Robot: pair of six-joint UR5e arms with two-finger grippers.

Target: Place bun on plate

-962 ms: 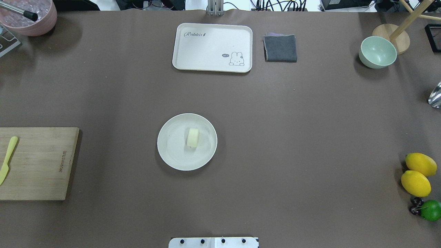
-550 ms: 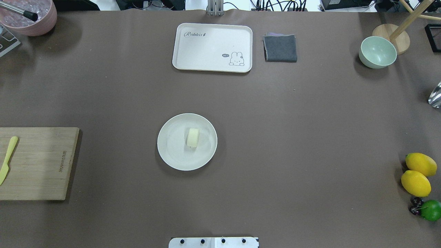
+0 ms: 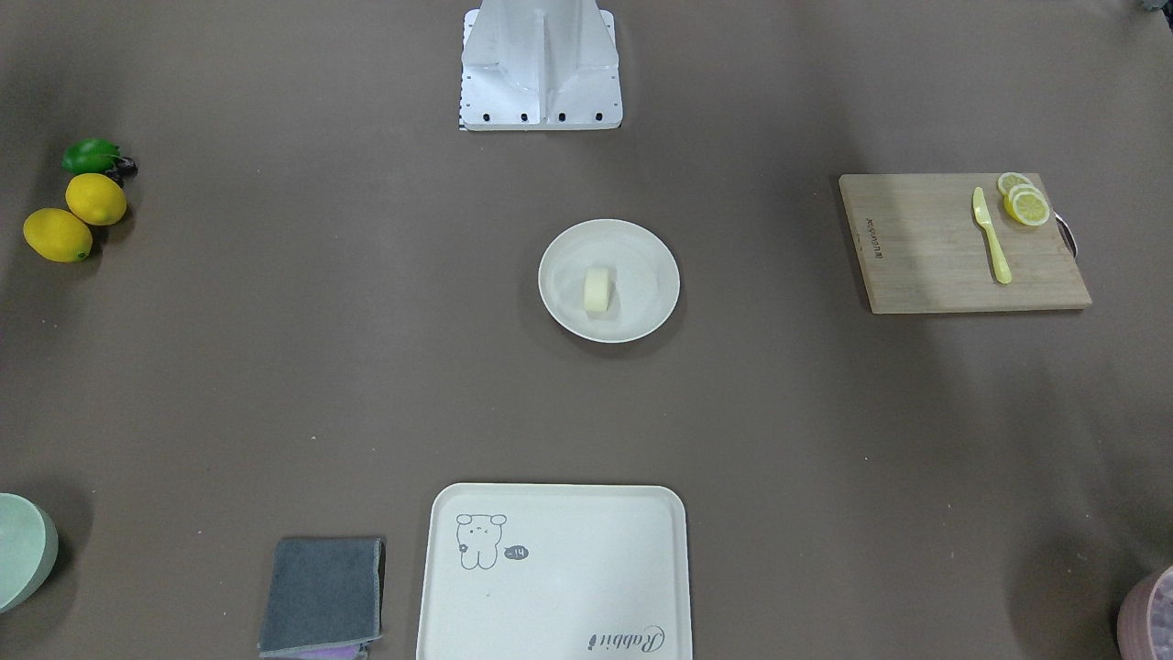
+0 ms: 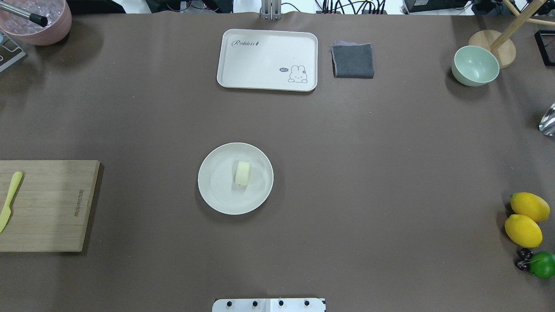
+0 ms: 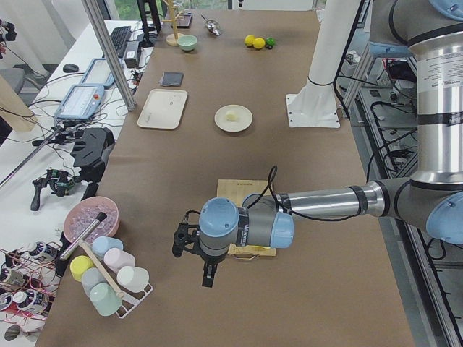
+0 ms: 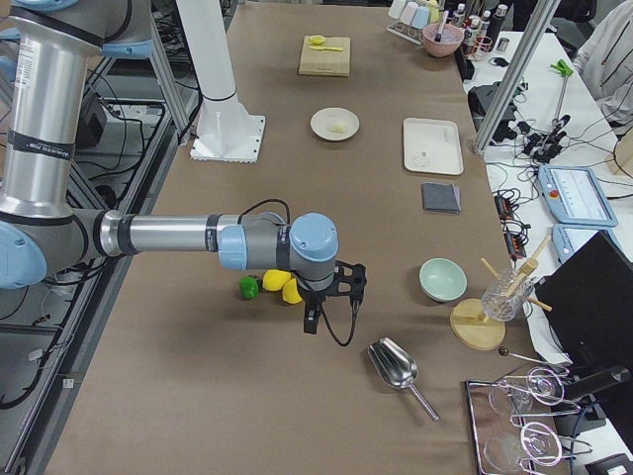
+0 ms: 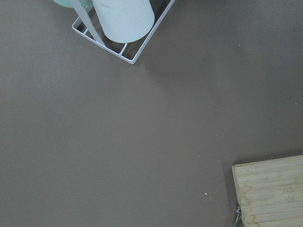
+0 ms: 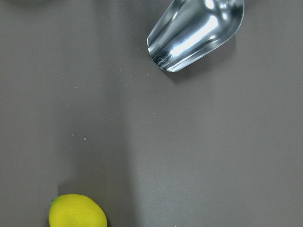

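The bun point(image 4: 243, 173), a small pale cream cylinder, lies on its side near the middle of the round cream plate point(image 4: 215, 197). The front-facing view shows the same bun point(image 3: 597, 291) on the plate point(image 3: 644, 264). No gripper is near them. My left gripper point(image 5: 206, 275) hangs past the cutting board at the table's left end, far from the plate point(image 5: 221, 123). At the opposite end, my right gripper point(image 6: 315, 319) hovers by the lemons. Both grippers show only in the side views, so I cannot tell whether either is open or shut.
A cream tray point(image 4: 260, 56), grey cloth point(image 4: 352, 60) and green bowl point(image 4: 475, 65) line the far side. A cutting board point(image 4: 47, 208) with a yellow knife point(image 4: 8, 201) sits left. Lemons point(image 4: 524, 221) and a lime point(image 4: 542, 264) sit right. A metal scoop point(image 8: 199, 33) and cup rack point(image 7: 120, 28) lie near the ends.
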